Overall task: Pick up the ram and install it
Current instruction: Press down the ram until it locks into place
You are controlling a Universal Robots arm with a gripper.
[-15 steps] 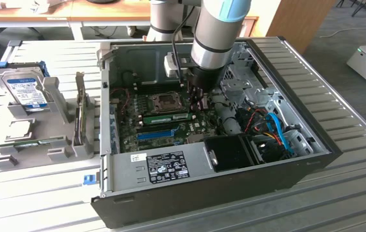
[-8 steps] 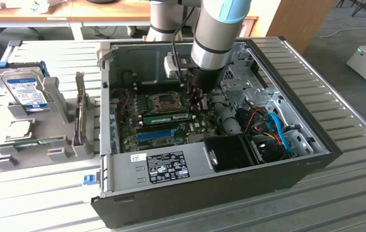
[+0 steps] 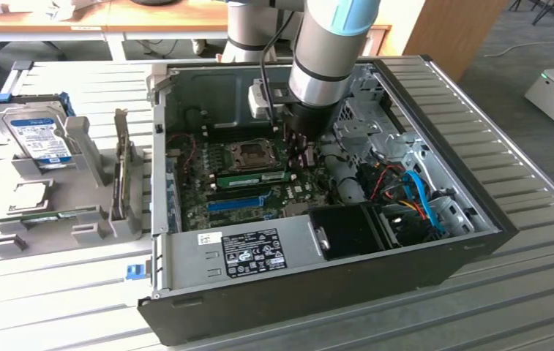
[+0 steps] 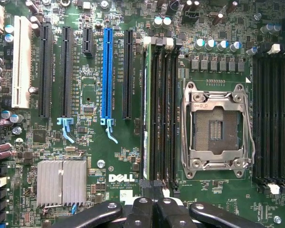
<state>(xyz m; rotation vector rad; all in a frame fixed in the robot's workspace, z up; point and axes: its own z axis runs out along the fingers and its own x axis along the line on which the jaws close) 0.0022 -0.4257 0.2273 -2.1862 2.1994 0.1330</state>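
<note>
Looking through the wrist view, you had the gripper [image 4: 153,206] with its two dark fingers brought together, and nothing showed between them. It hung over one end of the bank of black memory slots [image 4: 164,109] on the motherboard [image 4: 114,156]. The ram [image 4: 145,109] stood edge-on in the slot of that bank closest to the blue expansion slot [image 4: 107,71], a thin green line running the slot's whole length. You could not tell whether the fingertips touched the ram's end. On the bank's other side sat the silver-framed CPU socket [image 4: 216,126], and a finned heat sink [image 4: 61,183] lay off to one side of the fingers.

In the exterior view, the arm [image 3: 326,51] reached down into the open computer case [image 3: 452,256], which rested on a slatted table [image 3: 530,307]. There the ram lay seated across the board, with the gripper just above its end toward the exterior view's right. On the exterior view's left, a grey holder [image 3: 81,219] carried a hard drive [image 3: 34,137] standing up and another green stick [image 3: 50,216] lying flat.
</note>
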